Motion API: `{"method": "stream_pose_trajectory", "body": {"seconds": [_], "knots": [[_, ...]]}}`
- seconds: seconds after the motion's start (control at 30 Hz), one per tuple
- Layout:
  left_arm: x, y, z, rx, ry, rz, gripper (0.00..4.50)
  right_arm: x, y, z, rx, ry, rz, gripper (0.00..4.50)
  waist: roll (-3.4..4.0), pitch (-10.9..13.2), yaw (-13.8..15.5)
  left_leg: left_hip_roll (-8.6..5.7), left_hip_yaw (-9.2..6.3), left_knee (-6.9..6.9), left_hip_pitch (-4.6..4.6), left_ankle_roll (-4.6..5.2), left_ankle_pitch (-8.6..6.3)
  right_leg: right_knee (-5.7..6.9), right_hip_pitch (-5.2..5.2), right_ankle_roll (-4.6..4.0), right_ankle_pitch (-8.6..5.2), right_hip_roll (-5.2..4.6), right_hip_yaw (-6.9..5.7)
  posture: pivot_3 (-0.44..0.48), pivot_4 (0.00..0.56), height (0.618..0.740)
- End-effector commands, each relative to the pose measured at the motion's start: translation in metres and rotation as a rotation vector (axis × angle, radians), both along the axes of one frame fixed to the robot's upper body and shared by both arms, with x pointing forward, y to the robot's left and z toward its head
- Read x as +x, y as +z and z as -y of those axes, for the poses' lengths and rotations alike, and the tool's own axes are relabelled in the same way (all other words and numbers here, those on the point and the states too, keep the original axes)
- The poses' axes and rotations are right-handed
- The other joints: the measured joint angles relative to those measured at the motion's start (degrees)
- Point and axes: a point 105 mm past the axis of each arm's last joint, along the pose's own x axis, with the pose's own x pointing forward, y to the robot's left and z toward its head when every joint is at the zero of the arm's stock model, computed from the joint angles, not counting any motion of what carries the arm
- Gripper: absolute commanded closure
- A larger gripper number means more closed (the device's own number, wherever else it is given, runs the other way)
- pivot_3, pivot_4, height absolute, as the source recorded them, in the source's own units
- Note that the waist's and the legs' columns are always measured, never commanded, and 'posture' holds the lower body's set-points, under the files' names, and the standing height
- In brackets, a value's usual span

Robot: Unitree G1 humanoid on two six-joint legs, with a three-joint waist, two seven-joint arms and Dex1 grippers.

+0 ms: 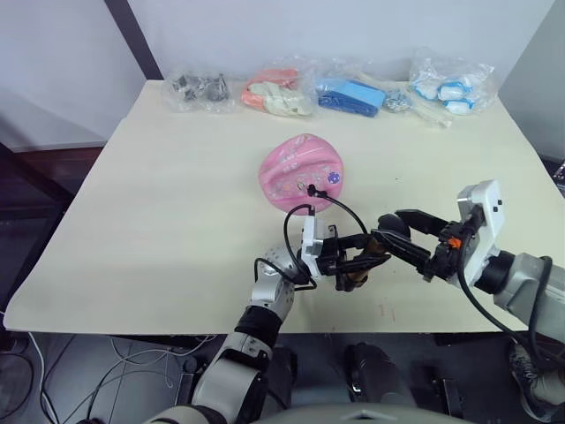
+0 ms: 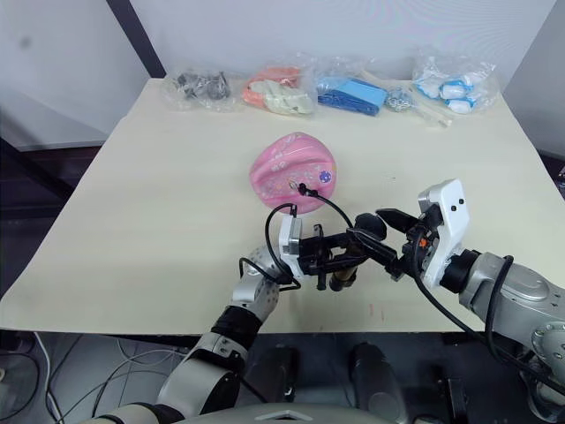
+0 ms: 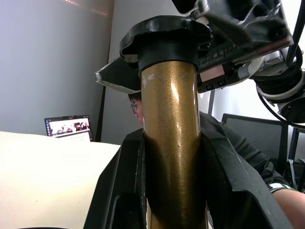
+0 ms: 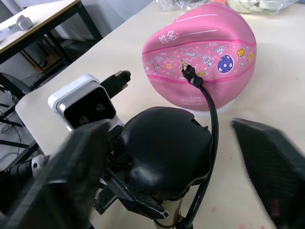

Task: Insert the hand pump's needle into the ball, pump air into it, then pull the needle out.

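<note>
A flattish pink ball (image 1: 303,172) lies at the middle of the table. The hand pump (image 1: 357,276) stands upright near the front edge, its gold-bronze barrel (image 3: 171,143) clamped between my left gripper's (image 1: 364,253) fingers. A thin black hose (image 4: 212,119) arcs from the pump to the ball's valve (image 4: 187,71). The needle at its tip is hidden inside the ball. My right gripper (image 1: 388,227) is open around the pump's black handle (image 4: 162,152): one finger rests at it, the other stands apart.
Several clear plastic bags (image 1: 353,93) of small items line the table's far edge (image 1: 291,81). The pump stands close to the front edge (image 1: 177,331). A person (image 3: 248,152) sits behind the pump in the left wrist view.
</note>
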Motion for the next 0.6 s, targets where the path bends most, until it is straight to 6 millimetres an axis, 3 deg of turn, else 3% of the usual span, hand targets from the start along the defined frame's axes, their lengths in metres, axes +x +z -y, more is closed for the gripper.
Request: {"method": "stream_pose_trajectory", "body": {"seconds": [0.03,0.07,0.27,0.5,0.6], "knots": [[0.002,0.008,0.0,-0.015,0.001,0.039,3.46,-0.003,0.005,-0.005,0.018,0.022,0.023,1.97,0.0,0.0,-0.02,0.0,0.0,0.0,0.0,0.0,0.0,0.0,0.0,0.0,0.0,0.0,0.0,0.0,0.15,0.74],[0.002,0.007,0.0,-0.014,0.002,0.039,3.46,-0.004,0.004,-0.006,0.021,0.026,0.022,2.45,0.0,0.0,-0.04,0.0,-0.01,0.0,0.0,0.0,0.0,0.0,0.0,0.0,0.0,0.01,-0.01,0.0,0.15,0.74],[0.003,0.005,-0.001,0.006,0.005,0.027,3.46,-0.005,0.005,-0.009,0.031,0.034,0.028,2.51,0.0,0.0,-0.04,0.0,-0.02,0.0,0.0,0.0,0.0,0.0,0.0,0.0,0.0,0.01,-0.01,0.0,0.15,0.74],[0.008,0.009,-0.009,0.104,0.012,0.01,0.09,-0.002,0.005,-0.01,-0.108,0.057,0.06,2.51,0.01,0.0,-0.12,0.0,-0.03,0.0,0.0,0.0,0.0,0.01,0.0,0.0,0.0,0.01,-0.02,0.0,0.15,0.74],[0.008,0.01,-0.02,0.221,0.012,0.011,0.0,0.0,0.008,-0.013,-0.16,0.08,0.082,2.51,0.01,0.0,-0.2,0.01,-0.04,-0.01,0.0,0.0,0.0,0.0,-0.01,0.0,0.0,0.02,-0.03,0.0,0.15,0.74]]}}
